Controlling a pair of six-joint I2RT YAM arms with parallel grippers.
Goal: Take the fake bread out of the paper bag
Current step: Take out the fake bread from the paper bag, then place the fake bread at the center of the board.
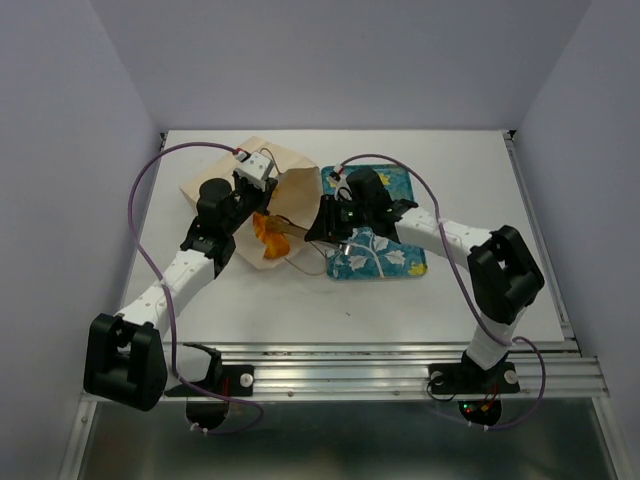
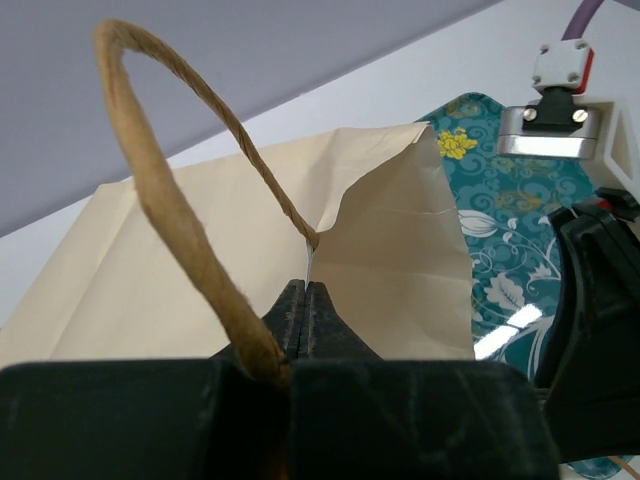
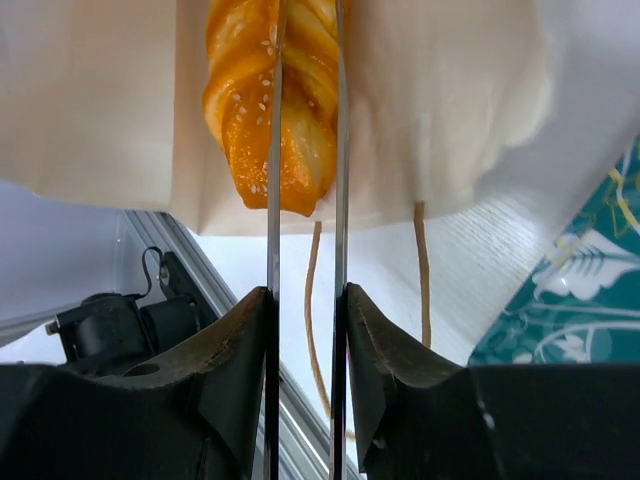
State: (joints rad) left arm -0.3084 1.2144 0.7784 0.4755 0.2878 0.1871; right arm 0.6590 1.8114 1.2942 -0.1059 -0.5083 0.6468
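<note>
The paper bag (image 1: 292, 160) lies on its side with its mouth toward the teal tray. My left gripper (image 2: 305, 285) is shut on the bag's upper mouth edge (image 2: 400, 250), beside a brown loop handle (image 2: 170, 200); from above the left gripper (image 1: 258, 188) is at the bag's top. A braided, seeded piece of fake bread (image 3: 240, 90) pokes out of the mouth (image 1: 268, 232). My right gripper (image 3: 306, 292) (image 1: 322, 228) is shut on thin metal tongs (image 3: 340, 150), whose blades reach across the loaf's end. I cannot tell whether they pinch it.
A teal floral tray (image 1: 395, 255) lies right of the bag, under my right arm, and it also shows in the left wrist view (image 2: 500, 230). The bag's lower handle (image 3: 422, 270) trails on the white table. A metal rail (image 1: 400, 365) runs along the near edge.
</note>
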